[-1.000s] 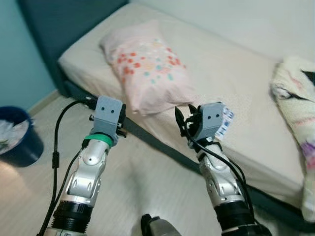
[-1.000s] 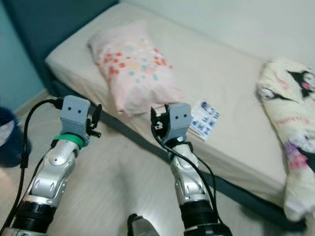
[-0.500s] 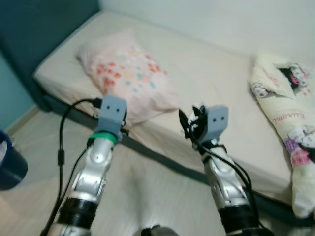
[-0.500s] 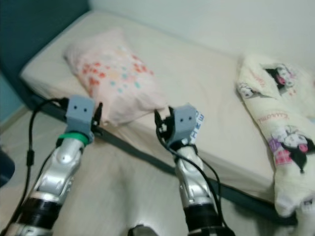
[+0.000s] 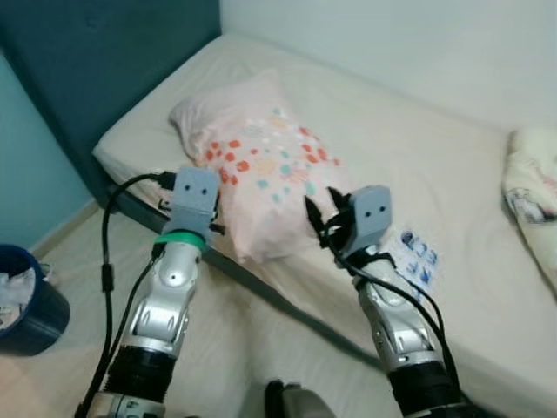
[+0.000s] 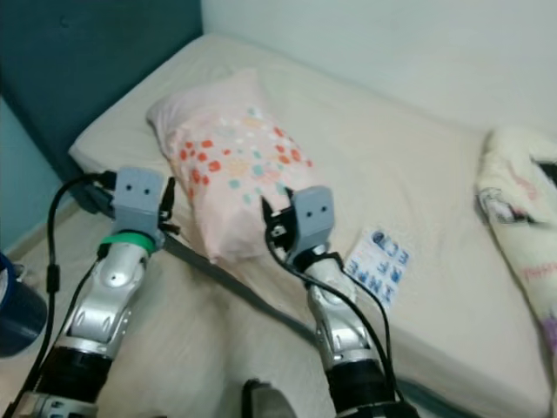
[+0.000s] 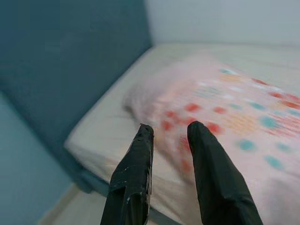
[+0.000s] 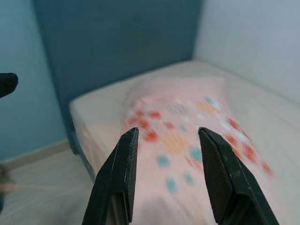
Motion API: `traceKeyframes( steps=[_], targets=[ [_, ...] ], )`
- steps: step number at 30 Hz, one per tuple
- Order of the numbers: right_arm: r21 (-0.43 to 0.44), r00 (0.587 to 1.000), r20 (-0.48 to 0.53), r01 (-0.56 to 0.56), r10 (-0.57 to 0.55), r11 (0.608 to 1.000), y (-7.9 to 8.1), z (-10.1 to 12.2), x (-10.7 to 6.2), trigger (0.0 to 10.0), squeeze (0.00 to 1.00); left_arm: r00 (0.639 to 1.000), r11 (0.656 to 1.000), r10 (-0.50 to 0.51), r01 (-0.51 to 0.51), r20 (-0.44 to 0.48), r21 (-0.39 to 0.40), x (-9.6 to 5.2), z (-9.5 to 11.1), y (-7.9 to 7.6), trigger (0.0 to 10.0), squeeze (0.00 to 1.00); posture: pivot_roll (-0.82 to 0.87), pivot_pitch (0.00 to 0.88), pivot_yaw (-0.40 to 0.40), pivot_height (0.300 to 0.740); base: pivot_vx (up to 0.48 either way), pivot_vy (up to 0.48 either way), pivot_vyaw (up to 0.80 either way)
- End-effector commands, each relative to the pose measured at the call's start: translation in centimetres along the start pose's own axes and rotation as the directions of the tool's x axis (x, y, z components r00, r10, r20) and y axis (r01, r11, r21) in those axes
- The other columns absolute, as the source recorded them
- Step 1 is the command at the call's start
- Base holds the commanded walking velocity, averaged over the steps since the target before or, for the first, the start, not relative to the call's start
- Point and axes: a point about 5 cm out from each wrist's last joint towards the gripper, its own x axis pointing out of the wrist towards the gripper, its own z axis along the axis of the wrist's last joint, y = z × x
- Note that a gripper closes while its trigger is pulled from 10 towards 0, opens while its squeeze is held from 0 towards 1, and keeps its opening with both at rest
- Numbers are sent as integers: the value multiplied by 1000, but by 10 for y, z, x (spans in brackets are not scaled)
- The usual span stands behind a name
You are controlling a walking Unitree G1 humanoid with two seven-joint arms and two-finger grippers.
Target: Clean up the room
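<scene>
A pink pillow (image 5: 261, 165) with red and teal dots lies on the beige mattress (image 5: 409, 148), its corner hanging over the near edge. A small white packet with blue print (image 5: 416, 261) rests flat on the mattress to the right of the pillow. Both arms are raised in front of the bed. My left gripper (image 7: 171, 129) is open a little and empty, facing the pillow's left part. My right gripper (image 8: 168, 132) is open wider, empty, and faces the pillow from just short of its right side, with the packet just to its right.
A cream printed blanket (image 5: 533, 187) lies bunched at the bed's right end. A dark teal headboard (image 5: 113, 61) stands at the left. On the pale wood floor (image 5: 252, 348) at the far left stands a blue bin (image 5: 26, 305) holding crumpled paper. The bed's dark frame edge (image 5: 261, 292) runs between me and the mattress.
The camera has swung, so the whole scene shifted: the pillow now sits right ahead of both grippers and the blanket has slid toward the right edge. Both arms are still raised but have swung around and dipped slightly.
</scene>
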Motion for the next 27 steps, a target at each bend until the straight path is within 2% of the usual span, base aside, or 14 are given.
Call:
traceKeyframes(
  steps=[1,15,27],
  targets=[
    [6,1000,-12,-25,25,1000,7,-3,-1,10000,0,999,999,28,-27,-33,23,-3,-10,6,10000,0,-117,110,-25,732,480,0,775],
    [3,999,-15,-37,37,999,8,-4,0,10000,0,998,999,43,-42,-37,29,-2,-10,7,10000,0,-116,111,-25,732,480,0,770],
    [27,1000,-2,-27,27,999,7,-2,-1,10000,0,998,999,42,-41,-35,35,-1,-10,7,10000,0,-119,111,-23,732,480,0,0]
  ],
)
